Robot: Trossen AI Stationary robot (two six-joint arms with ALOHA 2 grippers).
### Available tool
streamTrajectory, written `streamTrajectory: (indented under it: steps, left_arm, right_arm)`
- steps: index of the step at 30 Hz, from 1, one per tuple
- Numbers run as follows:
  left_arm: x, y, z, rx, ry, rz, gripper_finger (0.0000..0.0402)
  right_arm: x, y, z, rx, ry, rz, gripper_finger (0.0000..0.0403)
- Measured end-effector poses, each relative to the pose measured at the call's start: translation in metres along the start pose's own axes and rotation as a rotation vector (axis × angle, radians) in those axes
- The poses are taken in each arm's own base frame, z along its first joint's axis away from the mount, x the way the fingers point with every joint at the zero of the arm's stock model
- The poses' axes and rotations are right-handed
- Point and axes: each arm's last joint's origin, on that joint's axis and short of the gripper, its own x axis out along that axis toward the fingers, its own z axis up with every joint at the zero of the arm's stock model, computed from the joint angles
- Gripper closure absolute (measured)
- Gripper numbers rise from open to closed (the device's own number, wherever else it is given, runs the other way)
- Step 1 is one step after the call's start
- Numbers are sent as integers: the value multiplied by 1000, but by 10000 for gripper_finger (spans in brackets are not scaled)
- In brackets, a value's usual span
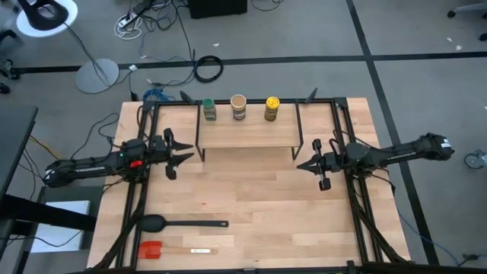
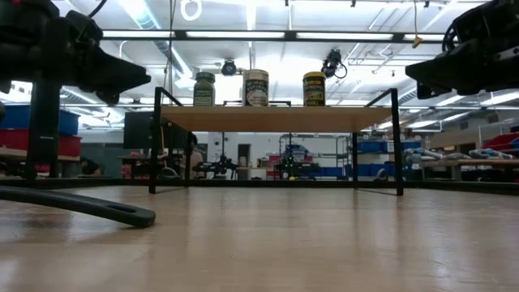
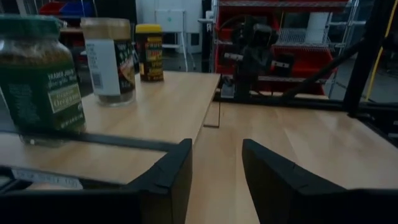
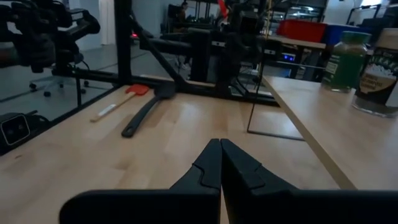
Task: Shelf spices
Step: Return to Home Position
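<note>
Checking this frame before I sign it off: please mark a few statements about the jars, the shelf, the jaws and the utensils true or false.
1. The green-lidded jar, tan-topped jar and yellow-lidded jar all stand on the shelf. True.
2. The green-lidded jar stands between the other two. False: the tan-topped jar is in the middle.
3. The right arm has its jaws shut on nothing. True.
4. The left arm holds a jar in its jaws. False: they are open and empty, off the shelf's end.
5. The black spoon lies on the shelf. False: it lies on the table, near the red spatula.
</note>
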Motion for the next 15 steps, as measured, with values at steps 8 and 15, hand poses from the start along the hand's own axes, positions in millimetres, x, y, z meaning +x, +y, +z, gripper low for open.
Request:
streamTrajectory:
  steps: [8,15]
  left_arm:
    - [-11,0,0,2,-22,0,257]
    - [-15,1,-7,3,46,18,257]
  right_arm:
    - [-13,0,-2,-1,15,-1,402]
    - [-23,0,-3,3,10,-2,401]
